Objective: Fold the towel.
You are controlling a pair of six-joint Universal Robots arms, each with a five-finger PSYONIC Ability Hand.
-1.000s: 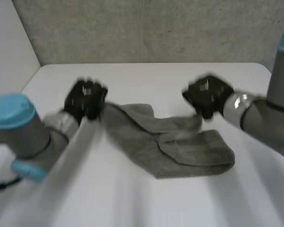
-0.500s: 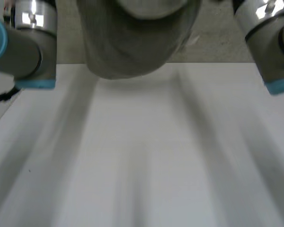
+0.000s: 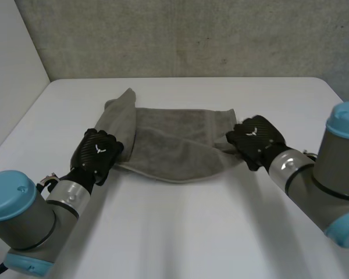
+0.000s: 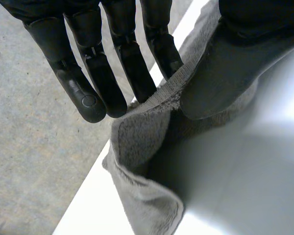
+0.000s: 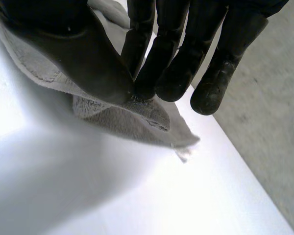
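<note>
Here's the grey towel (image 3: 174, 145), lying across the middle of the white counter (image 3: 192, 238), stretched crosswise with one hand on each end. The left hand (image 3: 97, 153) sits at the towel's left end, on the near edge. From its own wrist you can see the fingers (image 4: 90, 83) reaching out nearly straight along one side of the hem while the thumb (image 4: 225, 73) presses in from the other, so the edge is pinched between them. Below that pinch the cloth sags in a loose fold and ends in a drooping corner on the counter. Over to the right hand (image 3: 257, 139), at the towel's right end: in its wrist view the thumb (image 5: 83, 58) meets the fingertips (image 5: 147, 85) with a bit of cloth nipped between them, and the rest of that end hangs in loose folds beneath the palm, a small corner poking out past the fingertips. Between the two hands the towel rests on the counter, rumpled rather than smooth, its near edge bowing toward the robot. At the left end a flap lies doubled over the main body and points toward the far side. Behind the counter stands a rough grey wall (image 3: 192, 35).
</note>
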